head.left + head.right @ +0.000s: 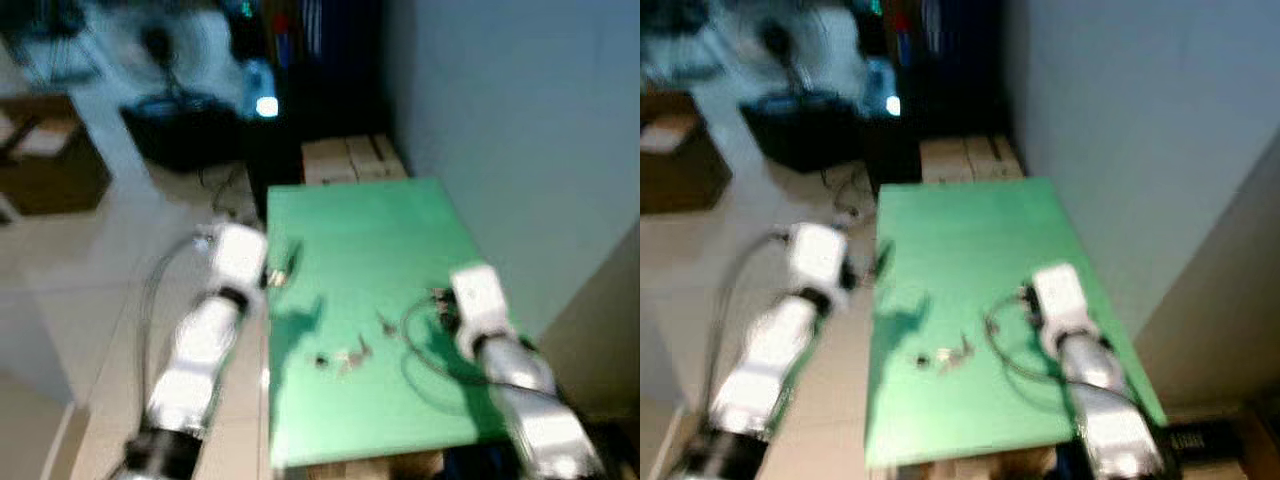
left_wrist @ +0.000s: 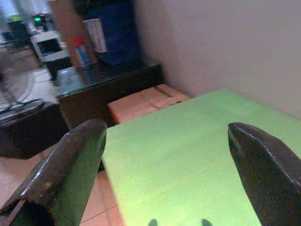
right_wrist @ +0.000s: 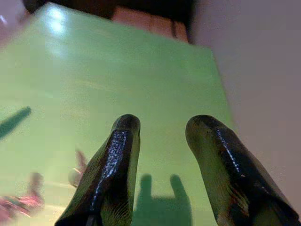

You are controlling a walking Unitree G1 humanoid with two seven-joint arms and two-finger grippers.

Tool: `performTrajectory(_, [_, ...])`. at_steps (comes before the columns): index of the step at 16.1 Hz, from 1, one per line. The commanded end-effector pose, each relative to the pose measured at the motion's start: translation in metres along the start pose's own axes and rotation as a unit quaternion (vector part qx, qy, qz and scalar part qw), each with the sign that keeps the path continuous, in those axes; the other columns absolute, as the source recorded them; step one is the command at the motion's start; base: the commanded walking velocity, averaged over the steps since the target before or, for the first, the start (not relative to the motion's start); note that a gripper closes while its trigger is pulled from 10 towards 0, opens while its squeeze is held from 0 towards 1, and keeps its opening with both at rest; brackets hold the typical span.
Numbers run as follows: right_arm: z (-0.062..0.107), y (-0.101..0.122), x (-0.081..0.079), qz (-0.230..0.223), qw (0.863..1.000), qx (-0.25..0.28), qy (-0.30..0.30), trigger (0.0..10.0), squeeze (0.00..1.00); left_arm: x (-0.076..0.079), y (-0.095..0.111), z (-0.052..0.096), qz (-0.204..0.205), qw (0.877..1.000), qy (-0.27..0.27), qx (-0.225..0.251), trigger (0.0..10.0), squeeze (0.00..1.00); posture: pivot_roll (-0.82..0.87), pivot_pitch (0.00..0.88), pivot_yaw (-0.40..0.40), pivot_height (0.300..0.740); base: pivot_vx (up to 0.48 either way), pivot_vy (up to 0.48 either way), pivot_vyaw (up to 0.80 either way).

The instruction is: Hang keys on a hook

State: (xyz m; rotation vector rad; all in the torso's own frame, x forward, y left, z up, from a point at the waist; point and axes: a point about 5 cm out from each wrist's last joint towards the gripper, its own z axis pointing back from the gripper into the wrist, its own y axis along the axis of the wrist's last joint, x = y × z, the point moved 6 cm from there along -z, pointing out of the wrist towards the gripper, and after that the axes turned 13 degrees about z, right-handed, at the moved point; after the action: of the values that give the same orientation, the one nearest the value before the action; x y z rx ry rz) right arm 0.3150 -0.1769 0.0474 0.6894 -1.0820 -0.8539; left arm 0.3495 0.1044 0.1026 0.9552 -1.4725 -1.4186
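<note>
A green counter (image 1: 370,230) stands with its right edge near a pale wall. The keys (image 1: 352,355), a small blurred cluster, lie on it toward 7 o'clock from its middle, and a smaller dark bit (image 1: 320,361) lies just beside them at their 9 o'clock.

My arms are silver-white segmented tubes with black bands at the joints; left arm (image 1: 200,345) and right arm (image 1: 505,365) each end in a boxy white wrist block. Loose dark cable loops run beside both forearms. Fingers (image 2: 63,172) are long, black, glossy, with rounded tips, scuffed on the right gripper (image 3: 162,129).
</note>
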Motion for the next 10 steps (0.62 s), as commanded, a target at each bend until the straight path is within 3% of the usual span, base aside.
performTrajectory(1, [-0.002,0.005,-0.004,-0.003,1.0,0.003,0.003,10.0,0.0,-0.012,0.003,0.002,-0.013,1.0,0.01,0.0,10.0,0.0,-0.15,0.013,0.041,0.74,0.0,0.0,0.0])
performTrajectory(4, [-0.002,-0.01,-0.001,-0.007,0.999,-0.032,-0.004,10.0,0.0,-0.009,0.001,0.003,-0.018,1.0,0.001,-0.006,10.0,0.0,-0.15,0.019,0.037,0.74,0.0,0.0,0.0])
performTrajectory(8, [-0.006,-0.005,-0.005,-0.043,0.999,-0.019,0.026,10.0,0.02,-0.016,-0.008,0.005,-0.042,0.999,0.003,-0.034,10.0,0.0,-0.15,0.022,0.044,0.74,0.0,0.0,0.0])
performTrajectory(9, [-0.009,-0.005,-0.005,-0.052,0.998,-0.015,0.032,10.0,1.0,-0.017,-0.007,0.004,-0.042,0.999,0.003,-0.033,10.0,0.0,-0.15,0.028,0.048,0.74,0.0,0.0,0.0])
performTrajectory(10, [-0.015,-0.009,-0.008,-0.053,0.997,-0.018,0.052,10.0,1.0,-0.018,-0.006,0.004,-0.043,0.999,-0.001,-0.033,10.0,0.0,-0.14,0.038,0.049,0.74,0.0,0.0,0.0])
